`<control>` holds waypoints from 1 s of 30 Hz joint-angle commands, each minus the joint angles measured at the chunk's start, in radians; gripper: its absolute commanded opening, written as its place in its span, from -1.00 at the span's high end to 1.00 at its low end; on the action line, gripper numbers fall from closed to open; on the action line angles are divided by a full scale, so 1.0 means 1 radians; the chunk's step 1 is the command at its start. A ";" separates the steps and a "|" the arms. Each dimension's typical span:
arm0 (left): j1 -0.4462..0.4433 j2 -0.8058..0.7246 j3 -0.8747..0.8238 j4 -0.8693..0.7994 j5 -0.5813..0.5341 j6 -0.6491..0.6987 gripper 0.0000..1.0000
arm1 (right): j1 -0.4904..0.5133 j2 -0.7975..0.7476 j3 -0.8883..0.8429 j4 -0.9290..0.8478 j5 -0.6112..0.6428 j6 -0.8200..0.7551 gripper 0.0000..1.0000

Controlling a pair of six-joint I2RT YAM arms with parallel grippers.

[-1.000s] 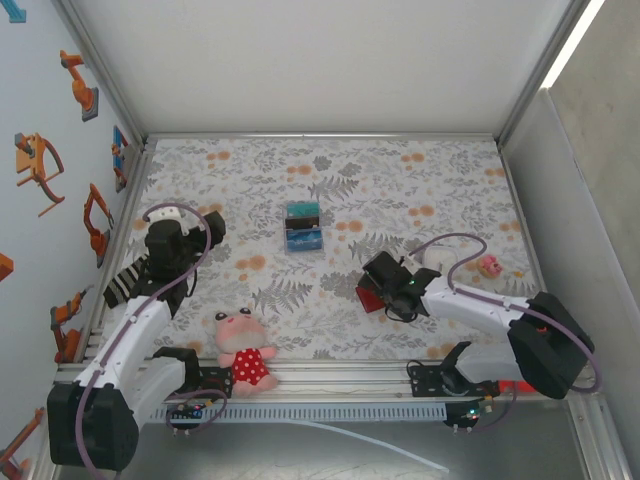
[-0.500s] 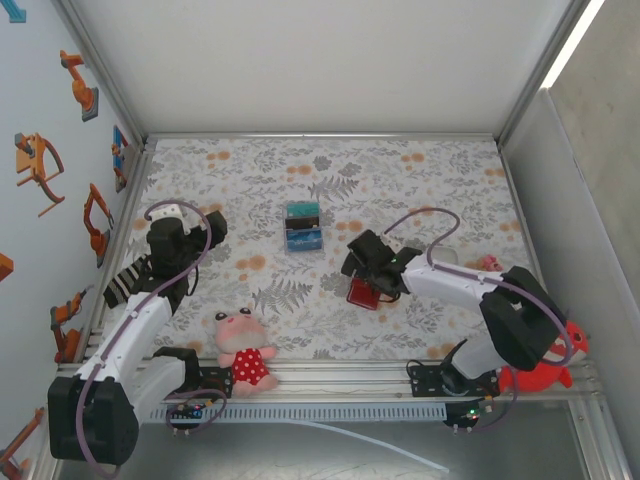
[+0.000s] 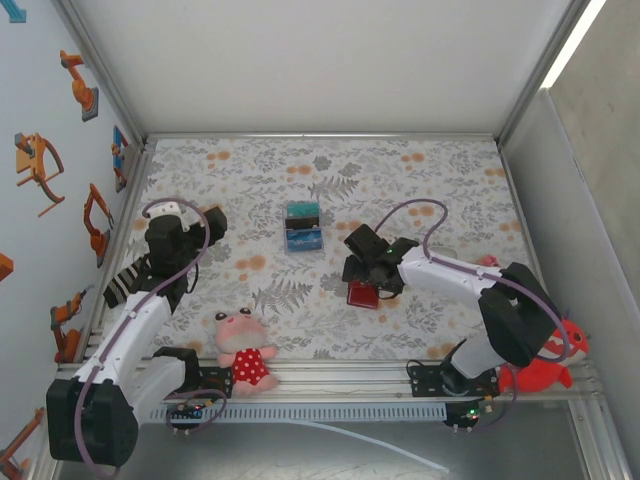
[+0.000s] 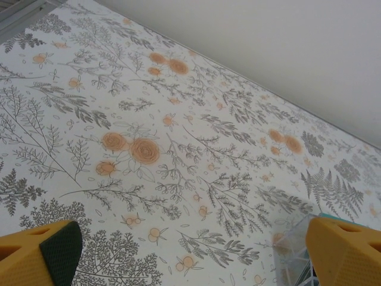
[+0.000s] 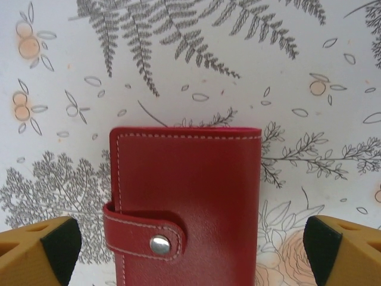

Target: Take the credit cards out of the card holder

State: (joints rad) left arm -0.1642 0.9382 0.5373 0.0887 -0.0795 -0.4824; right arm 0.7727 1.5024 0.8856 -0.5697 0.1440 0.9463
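The card holder (image 5: 187,202), a red wallet, lies closed on the flowered mat, its tab fastened by a silver stud (image 5: 159,244). My right gripper (image 5: 187,241) hovers right above it, open, with one yellow finger (image 5: 36,250) on each side. From above, the card holder (image 3: 361,294) shows just below the right gripper (image 3: 363,268). A teal and a blue credit card (image 3: 303,230) rest in a small clear tray at mid-table. My left gripper (image 3: 200,232) stays at the left, open over bare mat (image 4: 190,250), with the clear tray's corner (image 4: 292,241) by its right finger.
A pink plush in a red dress (image 3: 243,352) lies by the front rail. A red plush (image 3: 545,372) sits at the front right corner and a small pink toy (image 3: 488,263) beside the right arm. White walls close in the mat on three sides.
My right arm has shifted slightly left and forward, keeping its gripper over the card holder. The left arm has stayed put.
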 commanded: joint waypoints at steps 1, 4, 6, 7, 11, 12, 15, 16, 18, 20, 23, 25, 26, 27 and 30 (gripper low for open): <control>-0.005 -0.015 0.038 -0.009 0.025 -0.015 -0.94 | 0.001 -0.016 -0.002 -0.008 -0.073 -0.029 -0.91; -0.004 -0.015 0.049 -0.019 0.025 -0.016 -0.94 | 0.017 0.009 -0.007 0.008 -0.093 -0.033 -0.93; -0.004 -0.014 0.051 -0.022 0.026 -0.019 -0.94 | 0.029 0.031 0.003 -0.004 -0.085 -0.035 -0.92; -0.004 -0.015 0.053 -0.021 0.028 -0.018 -0.94 | 0.033 0.044 0.008 -0.008 -0.081 -0.035 -0.92; -0.005 -0.009 0.054 -0.024 0.031 -0.021 -0.94 | 0.048 0.087 0.023 -0.032 -0.049 -0.039 -0.93; -0.003 -0.009 0.055 -0.024 0.031 -0.022 -0.94 | 0.050 0.099 0.028 -0.042 -0.038 -0.041 -0.93; -0.006 -0.002 0.055 -0.024 0.032 -0.026 -0.94 | 0.063 0.132 0.041 -0.053 -0.019 -0.052 -0.92; -0.006 0.000 0.055 -0.022 0.032 -0.026 -0.94 | 0.068 0.146 0.046 -0.053 -0.016 -0.055 -0.92; -0.006 0.006 0.055 -0.019 0.035 -0.030 -0.94 | 0.076 0.171 0.059 -0.060 -0.004 -0.063 -0.89; -0.006 0.011 0.058 -0.018 0.037 -0.031 -0.94 | 0.085 0.197 0.075 -0.078 0.014 -0.071 -0.83; -0.008 0.018 0.064 -0.017 0.039 -0.030 -0.94 | 0.094 0.221 0.087 -0.099 0.035 -0.081 -0.66; -0.008 0.019 0.067 -0.019 0.040 -0.030 -0.94 | 0.094 0.217 0.082 -0.093 0.038 -0.086 -0.60; -0.008 0.019 0.068 -0.020 0.041 -0.030 -0.94 | 0.094 0.211 0.078 -0.089 0.040 -0.090 -0.57; -0.008 0.021 0.073 -0.021 0.043 -0.030 -0.94 | 0.094 0.203 0.076 -0.081 0.043 -0.100 -0.51; -0.008 0.021 0.084 -0.031 0.049 -0.031 -0.94 | 0.094 0.177 0.058 -0.052 0.057 -0.130 -0.37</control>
State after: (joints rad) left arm -0.1661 0.9604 0.5777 0.0700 -0.0509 -0.5007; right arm 0.8669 1.6871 0.9627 -0.6224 0.1539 0.8516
